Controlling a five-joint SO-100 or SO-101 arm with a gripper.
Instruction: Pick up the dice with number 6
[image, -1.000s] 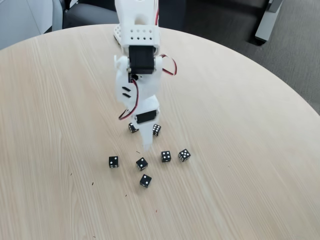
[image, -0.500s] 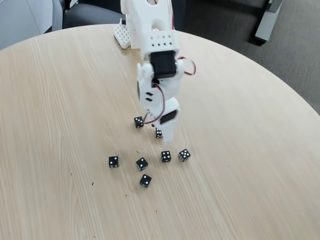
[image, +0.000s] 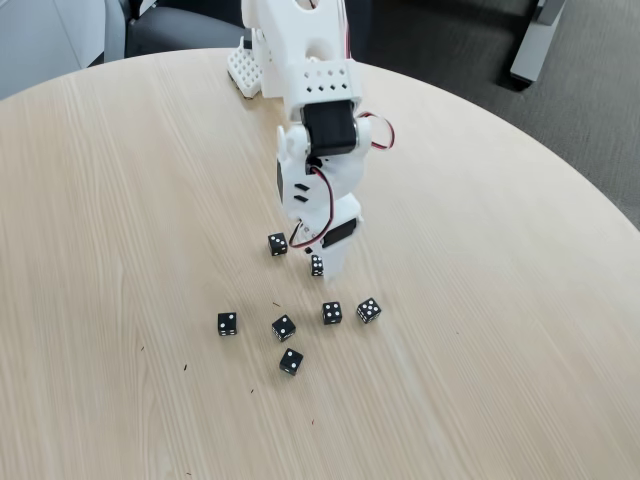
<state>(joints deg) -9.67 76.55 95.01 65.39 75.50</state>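
End effector: white plastic end effector (image: 326, 268) lowered at the small black six-pip die (image: 317, 265) mid-surface; grip state unclear.
Around: six black dice, nearest (image: 277, 244) beside it.
Change: arm barely moved.

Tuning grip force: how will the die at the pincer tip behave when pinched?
The die looks like a rigid cube, so probably stiff and unlikely to roll. It is tiny beside the pincer, likely light, and its smooth faces may slip or twist out.

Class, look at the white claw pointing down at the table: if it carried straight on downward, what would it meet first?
Probably the small black die right at the white claw's tip, then the pale wooden table; depth is hard to judge from this view.
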